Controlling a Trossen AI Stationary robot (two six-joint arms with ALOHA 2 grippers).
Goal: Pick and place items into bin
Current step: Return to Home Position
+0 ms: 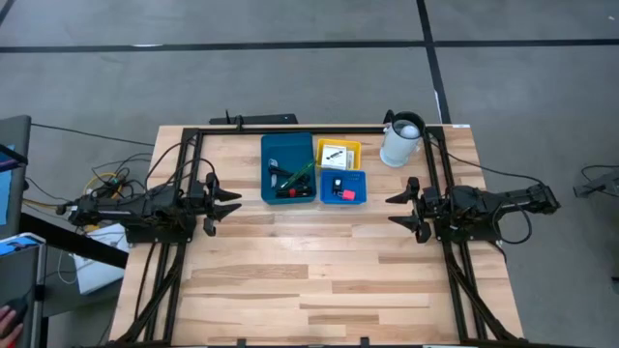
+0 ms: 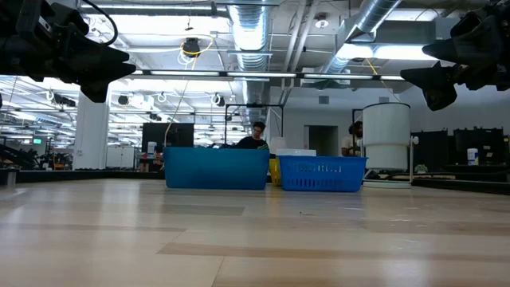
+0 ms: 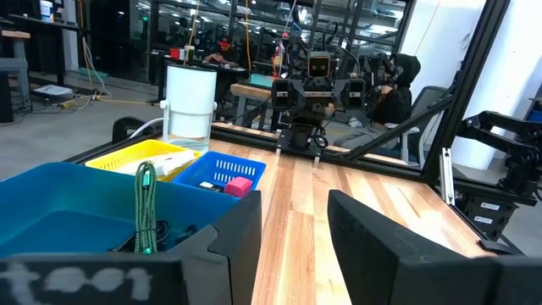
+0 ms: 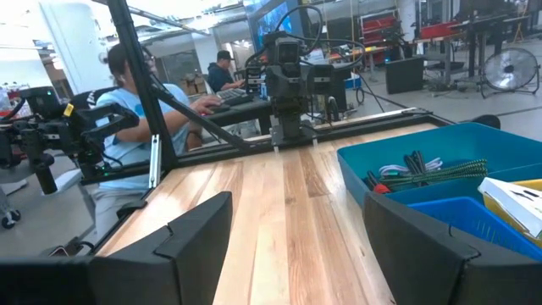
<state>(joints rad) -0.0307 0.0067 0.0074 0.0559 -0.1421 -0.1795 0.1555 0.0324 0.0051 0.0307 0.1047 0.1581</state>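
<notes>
Both grippers hang empty above the table (image 1: 319, 275), fingers partly open. From my console the left gripper (image 1: 233, 204) is at one side and the right gripper (image 1: 394, 210) at the other. They point inward at each other across bare planks of pale and brown wood, and neither touches anything.

Between them, toward the far edge, sits the bin (image 1: 290, 136): three shallow plastic trays pushed together into one block. One teal tray (image 1: 267, 159), long and smooth-walled, lies nearest the left gripper. One yellow tray (image 1: 353, 160) and one blue tray (image 1: 359, 180), both small and squarish, sit beside it, with yellow on the far side of blue. The blue one has lattice walls.

I count the contents by tray. Teal holds a tangle of black cords (image 4: 417, 161), one braided green cord (image 3: 146, 203) and a small red bit (image 1: 283, 191). Yellow holds one white card (image 1: 336, 153), printed. Blue holds one pinkish-red block (image 1: 349, 194) and one small black piece (image 1: 337, 184).

One white cylindrical jug (image 1: 401, 142) stands just beside the yellow tray, on the right gripper's side.
</notes>
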